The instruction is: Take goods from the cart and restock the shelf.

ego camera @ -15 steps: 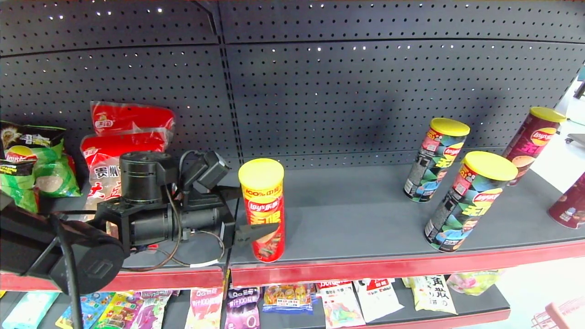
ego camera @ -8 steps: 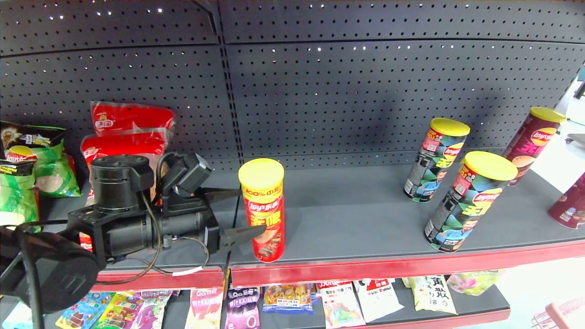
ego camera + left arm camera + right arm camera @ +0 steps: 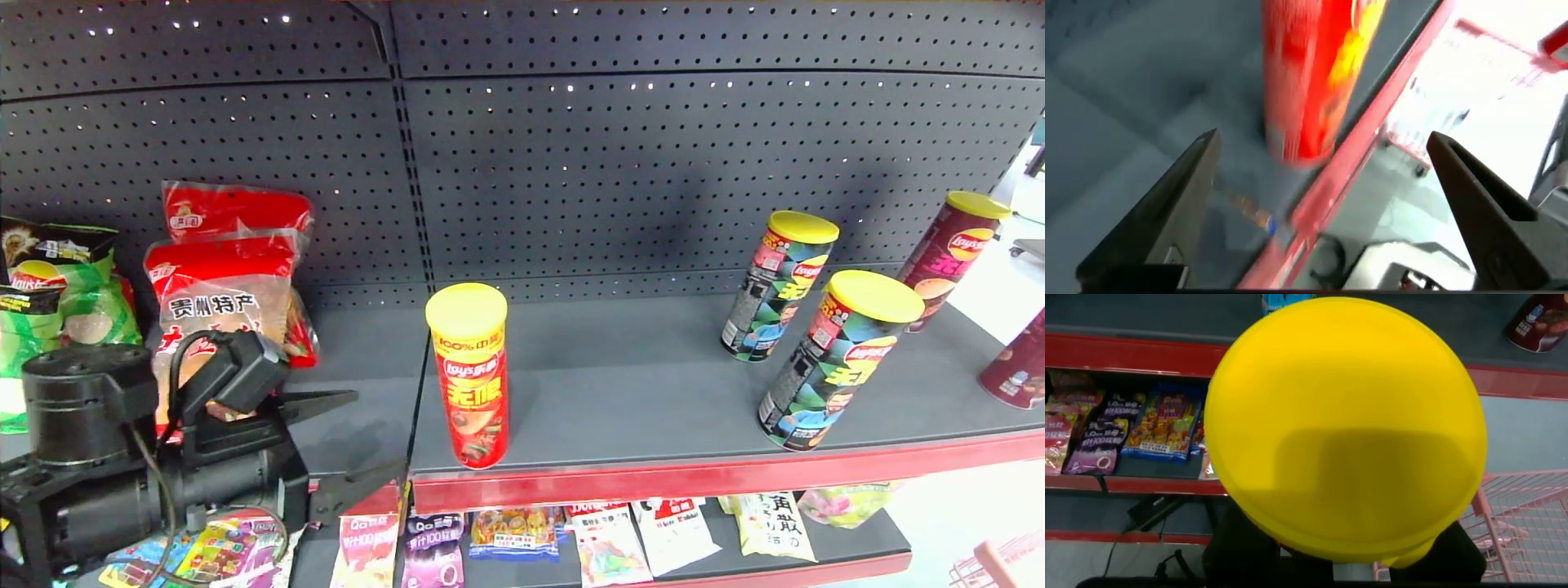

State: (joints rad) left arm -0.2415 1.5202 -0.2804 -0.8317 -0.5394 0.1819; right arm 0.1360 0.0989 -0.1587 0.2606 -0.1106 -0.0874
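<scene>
A red chips can (image 3: 472, 384) with a yellow lid stands upright near the front edge of the grey shelf (image 3: 637, 392). My left gripper (image 3: 381, 429) is open to the left of the can, at the shelf's red front lip, clear of the can. In the left wrist view the red can (image 3: 1315, 82) stands beyond the spread fingers (image 3: 1184, 212). In the right wrist view the yellow lid (image 3: 1346, 429) of a chips can sits right in front of the camera, with my right gripper (image 3: 1343, 567) shut on the can below it.
Two patterned cans (image 3: 780, 286) (image 3: 841, 359) and maroon cans (image 3: 951, 253) stand at the shelf's right. Red bags (image 3: 220, 269) and green bags (image 3: 57, 286) lean at the left. Snack packets (image 3: 522, 539) line the lower shelf. A pink cart (image 3: 1527, 531) stands below.
My left arm has drawn back to the left, away from the red can, which stays standing where it was. The gripper's fingers no longer flank the can.
</scene>
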